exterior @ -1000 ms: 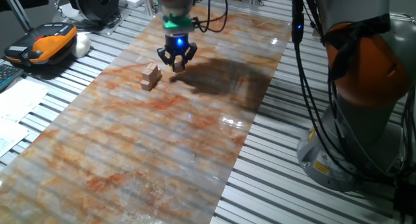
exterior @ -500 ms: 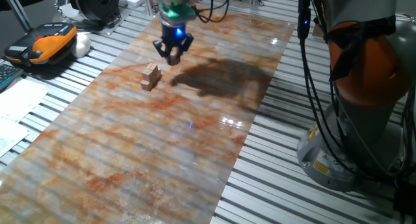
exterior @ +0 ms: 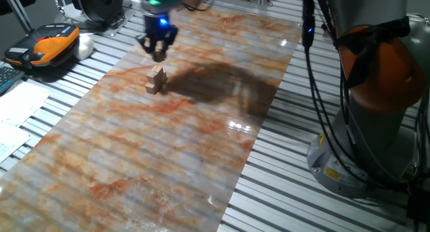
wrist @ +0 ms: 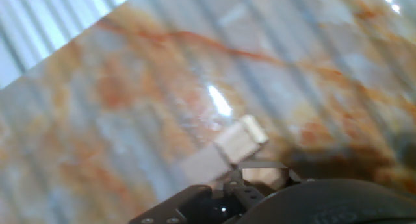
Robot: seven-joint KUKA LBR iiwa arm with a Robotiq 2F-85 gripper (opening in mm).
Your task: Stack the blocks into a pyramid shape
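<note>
A small stack of wooden blocks (exterior: 156, 79) is seen upper left of centre on the marbled table (exterior: 201, 144), with at least two tiers but an uncertain count. The gripper (exterior: 158, 52) is held just above it, fingers apparently clamped on another block (wrist: 242, 139). The pyramid is judged partly built, with placements left.
</note>
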